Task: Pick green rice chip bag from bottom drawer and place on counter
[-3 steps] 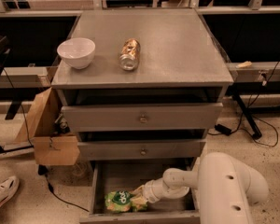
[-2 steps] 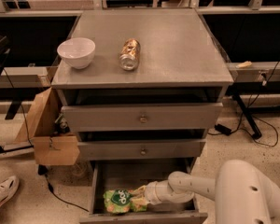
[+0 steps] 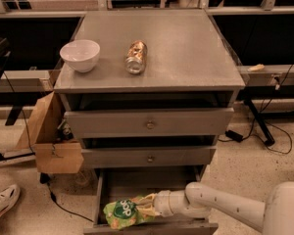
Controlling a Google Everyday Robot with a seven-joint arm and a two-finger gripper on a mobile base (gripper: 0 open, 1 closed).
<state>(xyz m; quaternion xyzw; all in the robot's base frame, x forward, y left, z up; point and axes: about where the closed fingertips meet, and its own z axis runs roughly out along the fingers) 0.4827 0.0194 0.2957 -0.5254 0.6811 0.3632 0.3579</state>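
Camera view: arm (image 3: 225,207) stretched into bottom drawer (image 3: 137,182), gripper (image 3: 148,205) pinching green rice chip bag (image 3: 121,212).

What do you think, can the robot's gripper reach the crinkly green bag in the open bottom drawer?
Probably yes: the gripper sits right against the crinkly green snack bag inside the open grey bottom drawer, and nothing lies between them.
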